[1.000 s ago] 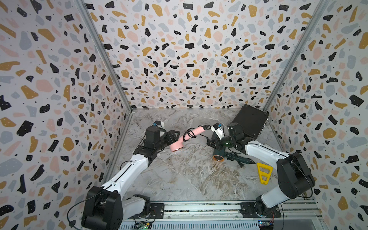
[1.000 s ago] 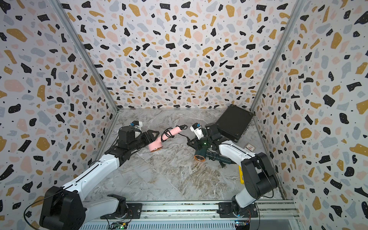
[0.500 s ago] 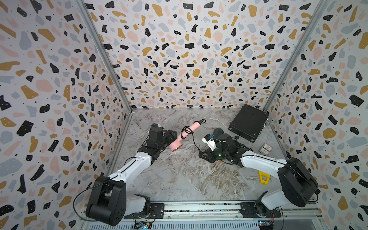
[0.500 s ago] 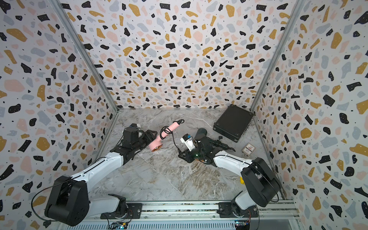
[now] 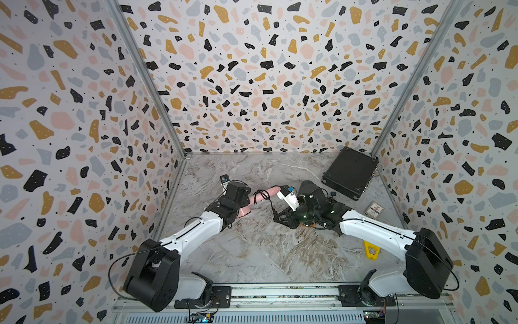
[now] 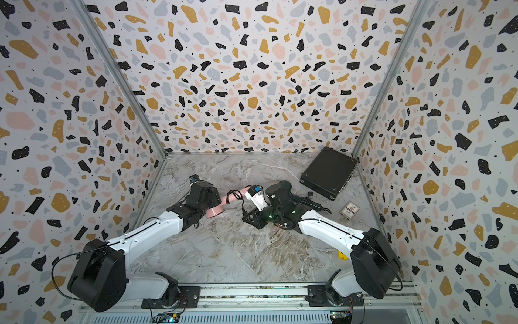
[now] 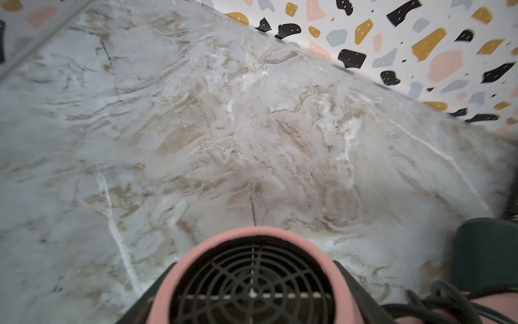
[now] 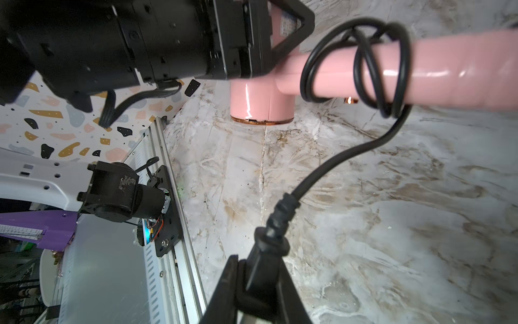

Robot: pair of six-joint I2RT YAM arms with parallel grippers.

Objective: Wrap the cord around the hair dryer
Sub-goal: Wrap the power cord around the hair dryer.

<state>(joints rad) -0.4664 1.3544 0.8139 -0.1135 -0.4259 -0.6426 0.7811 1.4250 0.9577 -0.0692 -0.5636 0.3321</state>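
The pink hair dryer [image 5: 265, 194] is held off the marble floor between my two arms in both top views, its handle [image 6: 238, 193] pointing right. My left gripper [image 5: 238, 202] is shut on the dryer's head; in the left wrist view the black rear grille [image 7: 252, 283] fills the space between the jaws of the left gripper [image 7: 252, 280]. The black cord [image 8: 364, 70] loops about twice around the handle, then hangs down to its plug [image 8: 266, 252]. My right gripper [image 8: 258, 280] is shut on that plug, low and just in front of the handle [image 5: 277, 217].
A black case [image 5: 350, 172] lies in the back right corner. A small white box [image 5: 374, 209] and a yellow piece [image 5: 370, 249] lie along the right wall. A dark tool with an orange ring [image 5: 308, 224] sits under my right wrist. Patterned walls enclose three sides.
My right gripper has carried the plug from in front and to the right of the handle's end leftward and further to the front. The left gripper has swung the dryer, tilting the handle back and then right again.
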